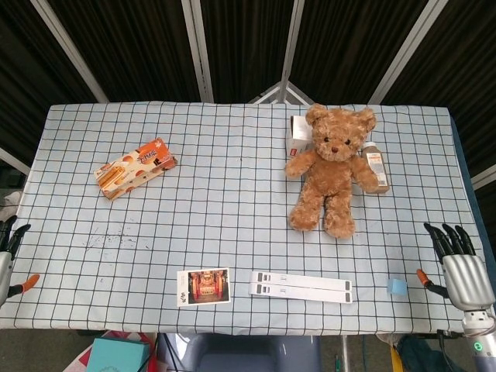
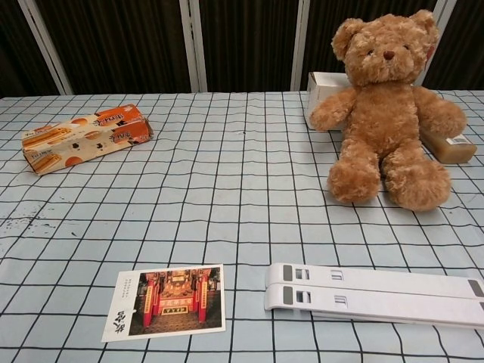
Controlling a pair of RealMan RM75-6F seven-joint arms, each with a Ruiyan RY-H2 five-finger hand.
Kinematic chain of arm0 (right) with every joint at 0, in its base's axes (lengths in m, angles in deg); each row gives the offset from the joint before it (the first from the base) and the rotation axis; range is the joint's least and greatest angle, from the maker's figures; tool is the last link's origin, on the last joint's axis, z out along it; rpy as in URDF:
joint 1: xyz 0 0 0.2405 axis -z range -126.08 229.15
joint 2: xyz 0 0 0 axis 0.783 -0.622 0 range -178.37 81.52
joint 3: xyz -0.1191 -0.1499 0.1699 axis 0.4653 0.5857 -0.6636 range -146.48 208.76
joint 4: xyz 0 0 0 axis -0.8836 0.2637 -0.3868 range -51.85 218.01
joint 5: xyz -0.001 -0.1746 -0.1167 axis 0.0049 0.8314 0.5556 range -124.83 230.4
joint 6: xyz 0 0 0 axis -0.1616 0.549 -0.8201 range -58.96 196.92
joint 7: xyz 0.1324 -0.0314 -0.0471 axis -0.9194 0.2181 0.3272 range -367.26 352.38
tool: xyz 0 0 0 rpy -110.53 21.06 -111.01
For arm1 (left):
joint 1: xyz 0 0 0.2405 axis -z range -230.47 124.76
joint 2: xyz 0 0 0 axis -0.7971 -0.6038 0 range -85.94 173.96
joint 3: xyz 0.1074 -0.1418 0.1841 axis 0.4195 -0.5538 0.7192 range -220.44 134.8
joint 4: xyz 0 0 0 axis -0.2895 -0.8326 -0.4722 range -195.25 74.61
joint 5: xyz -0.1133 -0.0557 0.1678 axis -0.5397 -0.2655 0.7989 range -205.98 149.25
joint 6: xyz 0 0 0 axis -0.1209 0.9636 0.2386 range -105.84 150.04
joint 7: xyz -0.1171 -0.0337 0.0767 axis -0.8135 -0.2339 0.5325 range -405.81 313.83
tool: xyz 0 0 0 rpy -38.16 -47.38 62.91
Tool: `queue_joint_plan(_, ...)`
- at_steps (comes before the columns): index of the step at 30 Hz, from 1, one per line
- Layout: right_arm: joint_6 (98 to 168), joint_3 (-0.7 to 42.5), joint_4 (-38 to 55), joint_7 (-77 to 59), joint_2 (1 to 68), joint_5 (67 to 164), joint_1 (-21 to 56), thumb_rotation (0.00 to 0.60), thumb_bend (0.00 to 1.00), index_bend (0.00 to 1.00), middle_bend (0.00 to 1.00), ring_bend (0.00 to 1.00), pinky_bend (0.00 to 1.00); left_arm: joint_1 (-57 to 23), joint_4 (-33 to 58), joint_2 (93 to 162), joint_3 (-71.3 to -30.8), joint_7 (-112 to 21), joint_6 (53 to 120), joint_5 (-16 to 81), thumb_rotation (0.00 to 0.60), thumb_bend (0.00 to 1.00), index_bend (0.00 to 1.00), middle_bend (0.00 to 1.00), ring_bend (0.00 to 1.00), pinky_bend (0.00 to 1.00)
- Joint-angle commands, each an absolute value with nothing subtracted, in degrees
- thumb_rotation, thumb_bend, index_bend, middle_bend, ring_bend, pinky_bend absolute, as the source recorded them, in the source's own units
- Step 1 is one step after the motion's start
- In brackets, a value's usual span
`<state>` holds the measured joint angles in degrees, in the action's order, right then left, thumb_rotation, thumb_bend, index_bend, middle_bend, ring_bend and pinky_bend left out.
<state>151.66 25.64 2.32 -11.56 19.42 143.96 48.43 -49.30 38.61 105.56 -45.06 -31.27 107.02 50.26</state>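
Note:
A brown teddy bear [image 1: 331, 169] [image 2: 386, 106] sits upright at the far right of the checked table [image 1: 232, 201]. Behind it stand a white box [image 1: 297, 133] [image 2: 324, 88] and a tan bottle [image 1: 376, 167] [image 2: 449, 147] lying by its arm. My right hand [image 1: 457, 267] hovers over the table's front right corner, fingers spread, holding nothing; a small blue cube [image 1: 397, 287] lies just left of it. My left hand [image 1: 8, 260] shows only at the left edge of the head view, fingers apart and empty. Neither hand appears in the chest view.
An orange snack box [image 1: 135, 167] [image 2: 85, 138] lies at the left. A postcard [image 1: 203, 286] [image 2: 168, 311] and a white folded stand [image 1: 300, 286] [image 2: 374, 295] lie near the front edge. A teal box [image 1: 118, 355] sits below the table's front.

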Motion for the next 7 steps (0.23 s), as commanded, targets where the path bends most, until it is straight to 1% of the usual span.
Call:
queue_joint_plan(1, 153.82, 26.76, 3.97, -8.58, 20.65, 144.63, 49.81, 0.6, 0.29, 0.03, 0.14, 0.06, 0.0, -49.28, 38.56, 105.5, -45.2, -31.37, 107.0, 50.16, 0.6, 0.24, 0.13, 0.0, 0.0, 0.03)
queue_joint_plan(7, 154.6, 26.91, 4.46, -8.85, 20.73, 144.12, 49.83, 0.6, 0.29, 0.03, 0.14, 0.05, 0.0, -49.24, 38.41, 105.51, -45.14, -31.36, 106.81, 50.33, 0.6, 0.24, 0.13, 0.0, 0.0, 0.03)
